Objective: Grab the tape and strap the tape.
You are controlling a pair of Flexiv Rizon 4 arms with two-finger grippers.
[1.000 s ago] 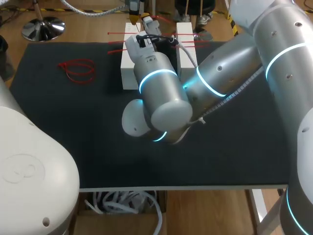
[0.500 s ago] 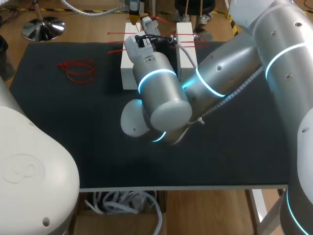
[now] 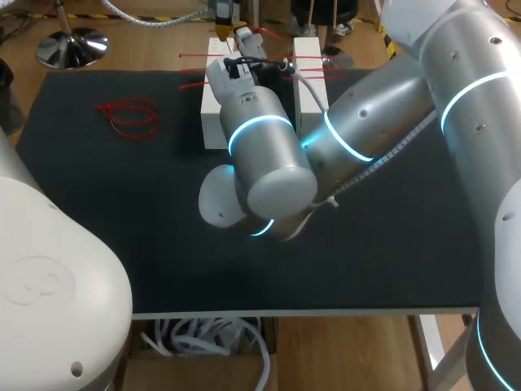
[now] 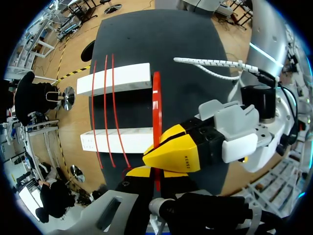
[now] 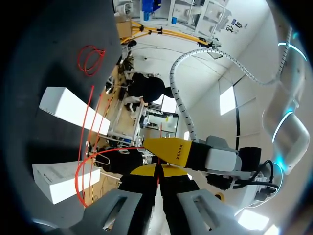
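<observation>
Right arm edging slightly left over white blocks (image 3: pixel 213 122). You're seeing right gripper (image 5: pixel 157 172) and left gripper (image 4: pixel 157 171) both pinching red tape (image 4: pixel 156 98) above blocks; strapping seemingly progressing slowly, loop not yet tightening.

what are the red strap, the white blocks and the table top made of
The red strap looks like thin flexible plastic, since it bends in a loop. The white blocks: matte, sharp-edged, maybe foam or painted wood; can't tell. The table top: dark matte covering, possibly cloth or rubber.

Lab: robot arm (image 3: pixel 383 114), black table (image 3: pixel 122 195)
</observation>
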